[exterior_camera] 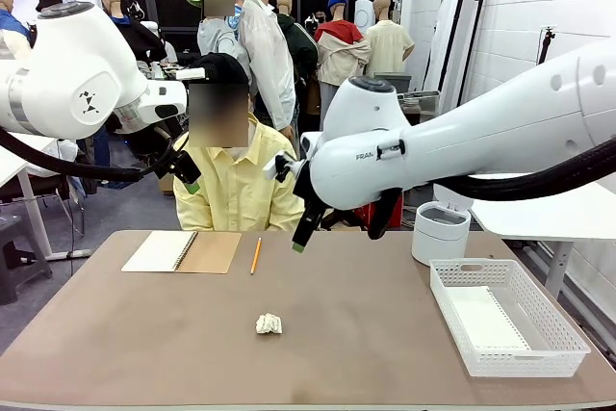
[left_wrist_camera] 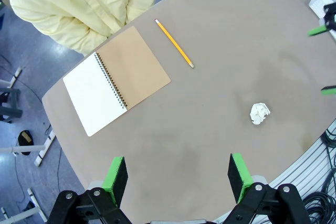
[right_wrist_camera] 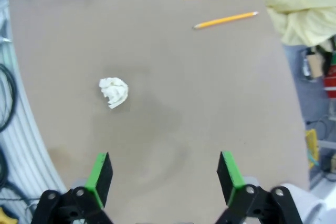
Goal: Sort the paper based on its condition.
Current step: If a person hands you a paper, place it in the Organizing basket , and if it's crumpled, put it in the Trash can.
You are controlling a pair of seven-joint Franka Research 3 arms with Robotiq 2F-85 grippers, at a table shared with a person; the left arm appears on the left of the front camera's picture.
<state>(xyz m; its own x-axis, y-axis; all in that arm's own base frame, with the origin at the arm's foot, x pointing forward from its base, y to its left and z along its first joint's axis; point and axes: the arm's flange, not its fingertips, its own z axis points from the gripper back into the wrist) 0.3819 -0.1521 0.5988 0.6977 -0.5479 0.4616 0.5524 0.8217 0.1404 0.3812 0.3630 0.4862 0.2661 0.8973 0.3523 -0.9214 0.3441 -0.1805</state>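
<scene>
White crumpled paper (right_wrist_camera: 113,92) ahead of fingers (right_wrist_camera: 98,173).

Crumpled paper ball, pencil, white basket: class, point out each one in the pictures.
crumpled paper ball (exterior_camera: 269,323), front view, middle of the wad
pencil (left_wrist_camera: 174,43), left wrist view, mid-shaft
white basket (exterior_camera: 460,332), front view, near-left rim

On the bench (exterior_camera: 385,334) lie one crumpled paper ball (exterior_camera: 269,323), one spiral notebook (exterior_camera: 182,251) lying open, one yellow pencil (exterior_camera: 255,255), one white basket (exterior_camera: 507,316) and one white cylindrical container (exterior_camera: 440,233). One flat white sheet (exterior_camera: 486,320) lies in the basket.
</scene>
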